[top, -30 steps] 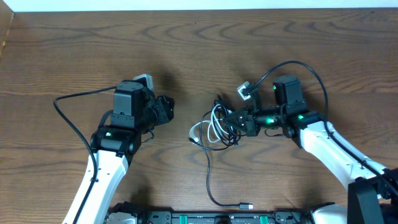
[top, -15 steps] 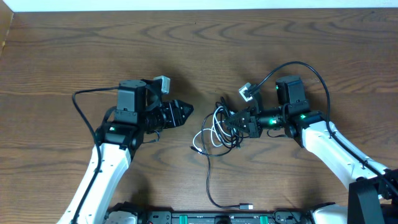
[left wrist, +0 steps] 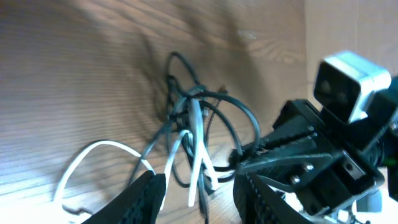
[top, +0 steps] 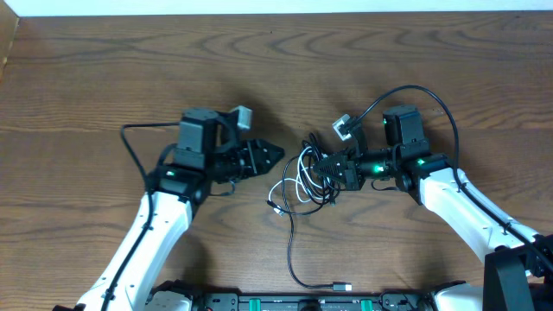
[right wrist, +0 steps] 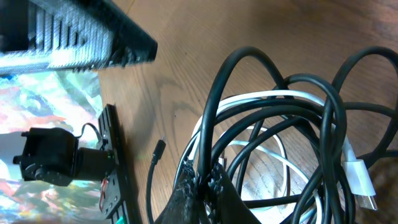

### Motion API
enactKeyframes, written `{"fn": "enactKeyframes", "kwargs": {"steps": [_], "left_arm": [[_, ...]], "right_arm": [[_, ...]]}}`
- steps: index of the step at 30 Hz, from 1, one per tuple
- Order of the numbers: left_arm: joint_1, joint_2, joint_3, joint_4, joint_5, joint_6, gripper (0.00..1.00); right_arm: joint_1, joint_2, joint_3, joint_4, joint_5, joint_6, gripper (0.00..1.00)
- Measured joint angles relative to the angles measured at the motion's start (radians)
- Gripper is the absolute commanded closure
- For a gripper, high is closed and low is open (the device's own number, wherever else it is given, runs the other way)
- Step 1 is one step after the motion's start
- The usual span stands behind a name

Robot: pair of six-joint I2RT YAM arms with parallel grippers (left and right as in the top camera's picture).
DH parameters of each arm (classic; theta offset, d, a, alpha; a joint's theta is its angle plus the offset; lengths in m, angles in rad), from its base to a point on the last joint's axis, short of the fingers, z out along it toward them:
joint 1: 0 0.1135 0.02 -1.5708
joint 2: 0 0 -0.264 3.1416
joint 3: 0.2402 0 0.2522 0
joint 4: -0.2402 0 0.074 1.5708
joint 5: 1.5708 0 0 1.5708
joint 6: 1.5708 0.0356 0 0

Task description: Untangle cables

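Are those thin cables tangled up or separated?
Tangled: the black and white cables loop through one another in one clump, pinched by the right gripper.

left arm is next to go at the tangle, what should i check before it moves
1. Right claw shut on cables: ok.
2. Left claw open: ok.
3. Left claw aimed at the tangle, just short of it: ok.
4. One strand singled out ahead of it: cannot tell, white cable and black loops overlap.
5. Loops separated: not ok, all crossed.
6. Plug end lying free on table: ok.
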Motion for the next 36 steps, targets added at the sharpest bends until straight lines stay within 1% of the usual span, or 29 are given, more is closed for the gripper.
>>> {"fn": "enactKeyframes", "kwargs": {"steps": [7,13,18,22,27,36], "left_arm": [[-0.138,0.000,0.000,0.017,-0.152,0.000,0.57],[-0.177,0.002,0.000,0.034,-0.244,-0.023,0.57],[-0.180,0.042,0.000,0.056,-0.271,-0.086,0.57],[-0.186,0.095,0.000,0.115,-0.269,-0.129,0.57],[-0.192,0.128,0.000,0.171,-0.264,-0.153,0.57],[-0.208,0.128,0.000,0.172,-0.255,-0.157,0.58]], "right_arm": [[0.000,0.000,0.000,-0.003,0.000,0.000,0.99],[0.000,0.000,0.000,-0.004,0.000,0.000,0.99],[0.000,0.000,0.000,-0.004,0.000,0.000,0.99],[0.000,0.000,0.000,-0.004,0.001,0.000,0.99],[0.000,0.000,0.000,-0.004,0.007,0.000,0.99],[0.000,0.000,0.000,-0.004,0.008,0.000,0.99]]}}
